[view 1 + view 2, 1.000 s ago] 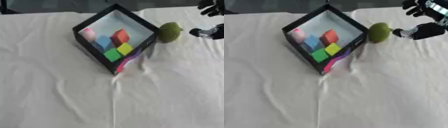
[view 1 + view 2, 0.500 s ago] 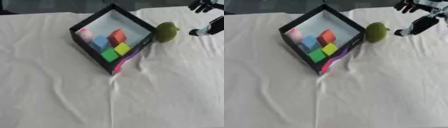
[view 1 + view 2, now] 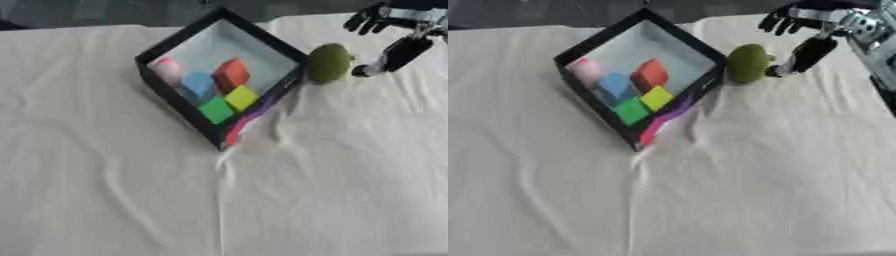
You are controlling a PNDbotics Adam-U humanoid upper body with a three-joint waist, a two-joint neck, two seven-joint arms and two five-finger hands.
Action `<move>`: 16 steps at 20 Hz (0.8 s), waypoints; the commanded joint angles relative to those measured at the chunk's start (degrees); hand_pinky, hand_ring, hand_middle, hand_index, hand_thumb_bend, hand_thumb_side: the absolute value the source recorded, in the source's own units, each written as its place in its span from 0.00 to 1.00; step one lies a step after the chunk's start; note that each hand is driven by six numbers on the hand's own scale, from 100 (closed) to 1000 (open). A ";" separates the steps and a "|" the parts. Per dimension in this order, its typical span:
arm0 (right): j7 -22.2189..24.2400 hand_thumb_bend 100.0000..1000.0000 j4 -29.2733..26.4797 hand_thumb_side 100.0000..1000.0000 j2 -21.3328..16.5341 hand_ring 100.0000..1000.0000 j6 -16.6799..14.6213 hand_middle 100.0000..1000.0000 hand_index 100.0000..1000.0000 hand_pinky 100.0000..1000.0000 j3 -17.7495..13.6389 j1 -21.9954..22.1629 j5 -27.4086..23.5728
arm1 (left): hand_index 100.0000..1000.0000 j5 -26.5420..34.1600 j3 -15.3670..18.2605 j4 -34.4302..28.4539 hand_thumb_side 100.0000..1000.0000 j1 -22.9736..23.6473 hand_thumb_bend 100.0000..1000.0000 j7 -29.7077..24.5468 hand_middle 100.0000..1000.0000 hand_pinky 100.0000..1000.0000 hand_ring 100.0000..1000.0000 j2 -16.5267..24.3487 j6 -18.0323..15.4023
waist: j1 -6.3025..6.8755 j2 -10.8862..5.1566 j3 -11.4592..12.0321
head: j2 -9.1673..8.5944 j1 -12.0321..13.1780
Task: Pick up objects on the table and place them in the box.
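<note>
A round green object (image 3: 747, 63) lies on the white cloth just right of the black box (image 3: 157, 46). Inside the box lie a pink piece (image 3: 167, 69), a blue piece (image 3: 199, 85), a red block (image 3: 230, 74), a yellow block (image 3: 241, 98) and a green block (image 3: 214, 109). My right hand (image 3: 811, 30) comes in from the upper right, fingers spread and open above and behind the green object. Its thumb (image 3: 799, 59) points down, tip close beside the object's right side. The left hand shows in no view.
The white cloth (image 3: 332, 180) covers the table and is wrinkled in front of the box. A colourful flap (image 3: 246, 121) hangs at the box's near right wall. The far table edge runs behind the box.
The right hand has moved left, its thumb now close beside the green object. The box and its pieces lie as before.
</note>
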 commanded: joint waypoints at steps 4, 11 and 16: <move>2.39 0.47 3.76 0.07 1.84 0.83 -3.26 0.82 0.89 0.85 -0.71 -3.65 3.90 | 0.82 -0.27 0.21 -0.87 0.56 -0.95 0.30 0.00 0.75 0.77 0.80 0.63 0.18 | -0.22 -1.83 0.19 | -0.07 -0.72; -0.92 0.46 6.85 0.07 3.78 0.83 -4.80 0.82 0.89 0.84 -1.49 -5.23 10.53 | 0.82 -0.29 0.20 -0.83 0.57 -1.33 0.30 -0.47 0.75 0.78 0.81 0.32 0.04 | -0.11 -1.24 0.73 | -0.46 -1.22; -3.07 0.46 7.74 0.07 3.97 0.83 -5.16 0.82 0.89 0.84 -2.29 -5.83 15.86 | 0.82 -0.37 0.23 -0.85 0.57 -1.30 0.29 -0.57 0.75 0.78 0.81 0.10 0.00 | -0.03 -0.72 0.80 | -0.53 -1.24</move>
